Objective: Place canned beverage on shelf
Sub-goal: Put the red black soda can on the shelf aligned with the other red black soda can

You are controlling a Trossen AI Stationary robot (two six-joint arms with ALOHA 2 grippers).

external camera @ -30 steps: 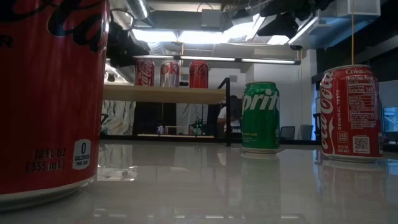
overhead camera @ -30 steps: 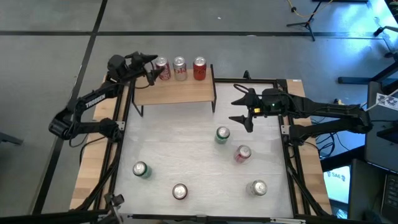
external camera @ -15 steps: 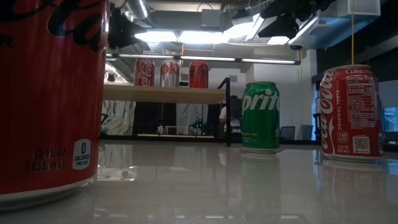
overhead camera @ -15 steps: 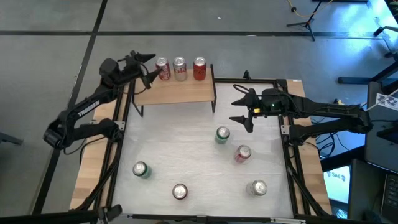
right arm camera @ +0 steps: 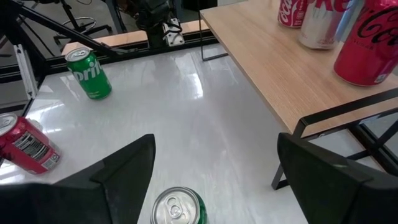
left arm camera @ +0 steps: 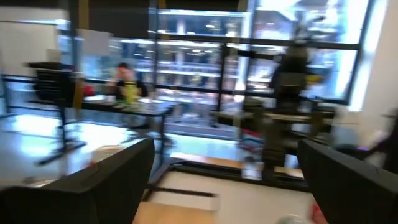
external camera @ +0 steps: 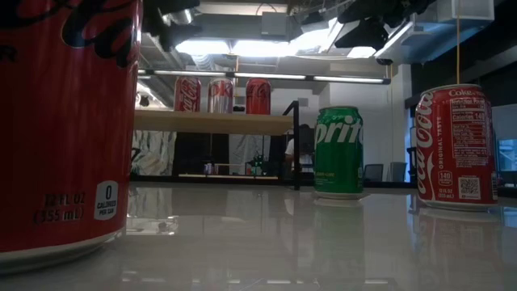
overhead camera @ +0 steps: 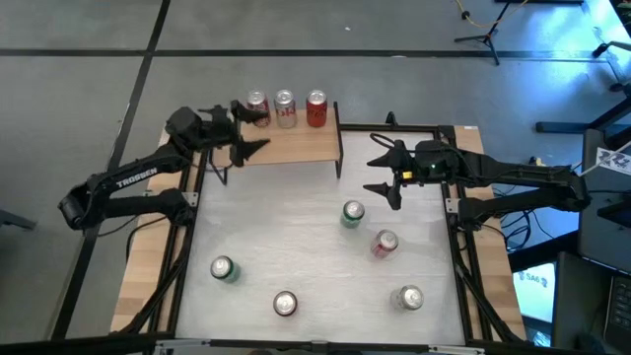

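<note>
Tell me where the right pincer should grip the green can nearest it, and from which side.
Grip the upright green aluminium can around its round wall, coming from above: it stands clear of the pink can, right below the open right pincer.

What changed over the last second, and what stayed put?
The left gripper, jaws open and empty, pulled back from the leftmost of the three cans on the shelf, swinging toward the table. The right gripper, shelf cans and five table cans did not move.
</note>
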